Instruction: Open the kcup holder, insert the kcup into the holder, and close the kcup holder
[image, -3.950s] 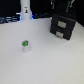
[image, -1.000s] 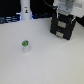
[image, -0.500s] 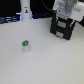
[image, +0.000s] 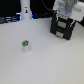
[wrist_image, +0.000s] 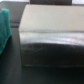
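The kcup holder (image: 63, 27) is a black boxy unit at the exterior view's right, on the white table. My white gripper (image: 65, 11) hangs right over its top and front; its fingers are mostly hidden against the box, so I cannot tell if they are open. The kcup (image: 24, 46), a small white pod with a green top, stands upright on the table at the exterior view's left, well apart from the gripper. The wrist view shows the holder's pale metal handle plate and dark front face (wrist_image: 50, 47) very close; a teal fingertip shows at the left edge.
A tall white post (image: 25, 9) stands at the back left of the exterior view. My gripper's teal fingertip is beside the holder in the wrist view. The white table (image: 45, 62) stretches across the front.
The gripper came in from above and settled over the holder, then stayed almost still over the last second. The kcup has not moved.
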